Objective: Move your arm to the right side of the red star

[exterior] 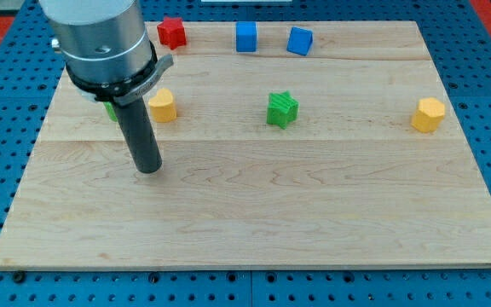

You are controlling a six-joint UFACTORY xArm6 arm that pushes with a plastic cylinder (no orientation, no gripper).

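The rod carries no pincer, so nothing is held; my tip (148, 169) rests on bare wood on the board's (254, 222) left half, below a yellow block (163, 106) and a green block (110, 111) mostly hidden behind the rod. The red star (171, 31) sits at the top edge, well apart from the tip, with two blue cubes (245, 37) (299, 40) further to the view's right. The approach looks barely begun: the tip must travel up, skirt the yellow block, and stop in the gap between star and nearer blue cube.

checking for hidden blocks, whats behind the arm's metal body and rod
A green block peeks out at the rod's left, mostly covered, shape unclear. A yellow block sits just right of the rod. My tip rests on bare board below both.
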